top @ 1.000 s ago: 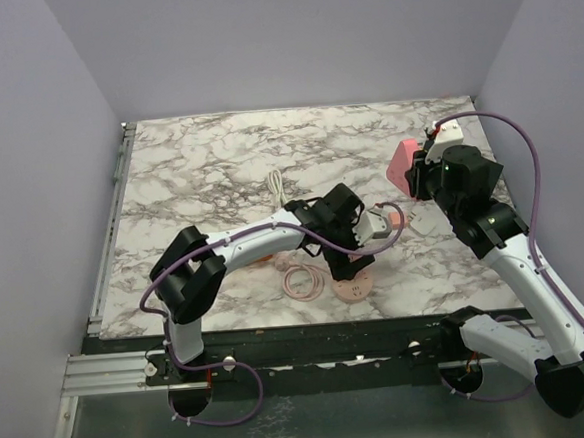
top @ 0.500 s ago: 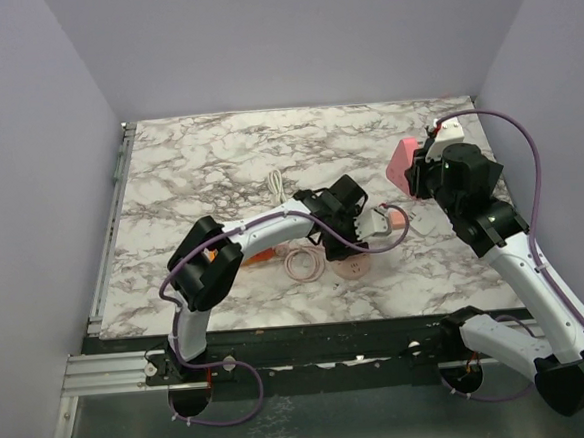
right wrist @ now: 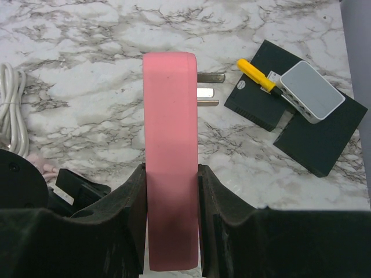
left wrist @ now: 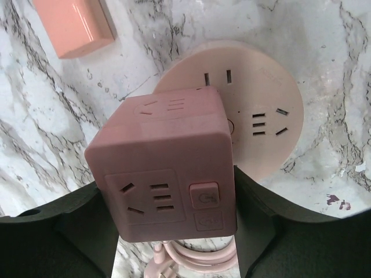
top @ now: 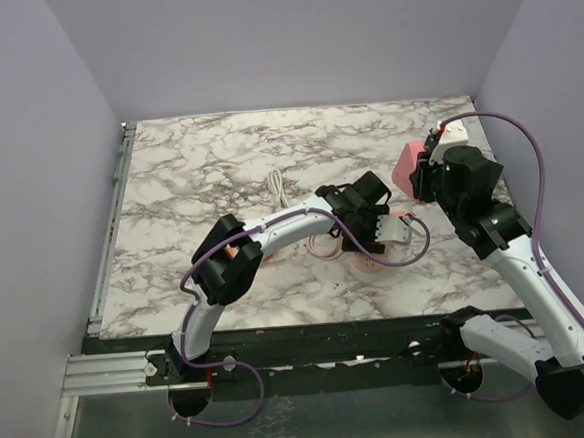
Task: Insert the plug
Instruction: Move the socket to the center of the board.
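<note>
Two grips: right gripper (right wrist: 172, 179) clamps the pink plug (right wrist: 171, 110), likely light and rigid, by its flat sides, prongs free, 1 o'clock of the cube socket (left wrist: 165, 156) pinched by left gripper (left wrist: 168, 229).

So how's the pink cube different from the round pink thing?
The cube is boxy; the disc is flat and round. The cube is gripped by the left end effector; the disc lies on the table with nothing holding it. The cube is a darker pink than the disc. Both have socket holes.
</note>
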Action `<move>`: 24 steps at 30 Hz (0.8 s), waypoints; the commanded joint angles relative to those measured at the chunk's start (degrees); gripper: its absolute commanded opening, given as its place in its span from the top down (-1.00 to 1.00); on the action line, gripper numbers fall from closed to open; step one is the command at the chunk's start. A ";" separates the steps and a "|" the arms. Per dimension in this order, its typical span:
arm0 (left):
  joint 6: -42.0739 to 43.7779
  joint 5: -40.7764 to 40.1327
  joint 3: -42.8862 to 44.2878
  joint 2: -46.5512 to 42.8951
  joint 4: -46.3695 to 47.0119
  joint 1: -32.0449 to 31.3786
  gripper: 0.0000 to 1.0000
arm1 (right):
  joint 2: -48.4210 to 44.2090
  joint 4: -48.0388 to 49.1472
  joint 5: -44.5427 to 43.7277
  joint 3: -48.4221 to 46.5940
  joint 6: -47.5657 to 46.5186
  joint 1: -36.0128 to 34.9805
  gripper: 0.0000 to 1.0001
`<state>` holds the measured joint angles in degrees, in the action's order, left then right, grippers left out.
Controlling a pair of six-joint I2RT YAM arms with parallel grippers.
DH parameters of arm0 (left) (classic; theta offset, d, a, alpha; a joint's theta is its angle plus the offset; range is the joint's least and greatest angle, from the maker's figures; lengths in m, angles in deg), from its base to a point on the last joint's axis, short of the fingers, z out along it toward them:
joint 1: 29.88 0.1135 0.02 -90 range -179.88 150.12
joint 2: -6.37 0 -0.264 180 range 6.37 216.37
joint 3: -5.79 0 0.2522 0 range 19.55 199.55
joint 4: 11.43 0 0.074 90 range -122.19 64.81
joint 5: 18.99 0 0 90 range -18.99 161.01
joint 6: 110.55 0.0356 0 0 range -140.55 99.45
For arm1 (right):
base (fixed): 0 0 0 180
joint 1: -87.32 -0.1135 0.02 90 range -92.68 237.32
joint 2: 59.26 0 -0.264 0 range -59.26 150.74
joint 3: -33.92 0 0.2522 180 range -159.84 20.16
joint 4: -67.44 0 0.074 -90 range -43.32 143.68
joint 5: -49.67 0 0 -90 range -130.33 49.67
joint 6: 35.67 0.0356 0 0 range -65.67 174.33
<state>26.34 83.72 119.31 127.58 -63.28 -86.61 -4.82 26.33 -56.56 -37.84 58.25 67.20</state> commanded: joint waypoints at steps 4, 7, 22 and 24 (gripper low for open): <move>11.69 -3.38 -3.96 3.31 -2.98 1.69 -0.33 | -1.02 -2.42 -3.32 -2.60 1.65 0.44 0.99; 12.93 -4.10 -4.37 3.46 -3.03 3.92 -0.33 | -0.16 -3.12 -3.06 -2.83 2.37 0.46 0.99; 12.91 -6.29 -4.51 5.10 -4.42 12.33 -0.45 | -1.47 -6.58 3.22 -1.83 6.83 0.48 0.99; 12.09 -6.63 -3.75 5.49 -3.90 12.26 -0.67 | -1.55 -7.64 4.16 -2.09 7.56 0.43 0.99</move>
<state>37.80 82.28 117.89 127.84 -61.09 -74.46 -5.52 20.34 -55.12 -38.82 63.43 67.20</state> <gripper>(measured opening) 0.746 0.347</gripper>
